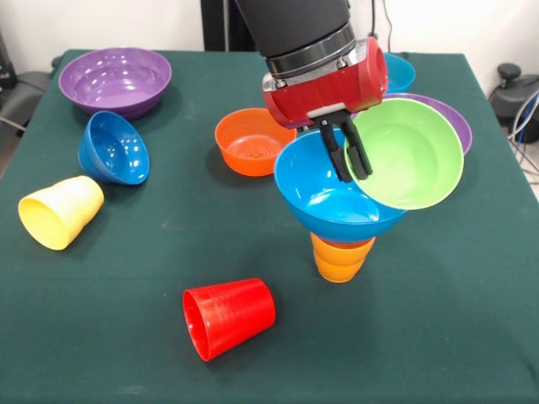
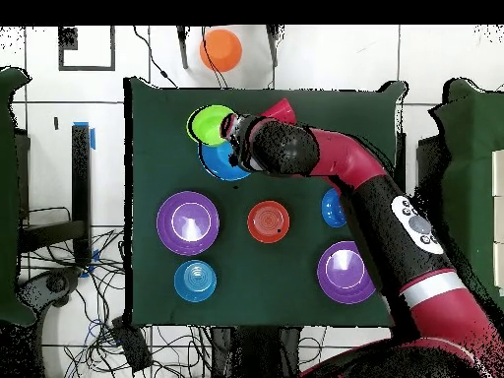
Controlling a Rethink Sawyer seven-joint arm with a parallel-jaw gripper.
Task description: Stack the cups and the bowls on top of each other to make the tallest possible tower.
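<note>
Nearest on the worktop (image 1: 472,337) lies the red cup (image 1: 228,317) on its side, well apart from the yellow cup (image 1: 60,211), also tipped over. The tower (image 1: 341,219) is an orange cup (image 1: 341,257) carrying the blue bowl (image 1: 324,198). The end effector (image 1: 347,156) pinches the tilted green bowl (image 1: 408,156) by its rim, half hiding a purple bowl (image 1: 450,118). Behind sit the orange bowl (image 1: 248,139), a dark blue bowl (image 1: 114,147), another purple one (image 1: 114,80), and a cyan bowl (image 1: 400,71) cut off by the arm.

A lab: green-clothed table (image 2: 295,285) ringed by loose cables (image 2: 148,340).

No legible text (either view)
</note>
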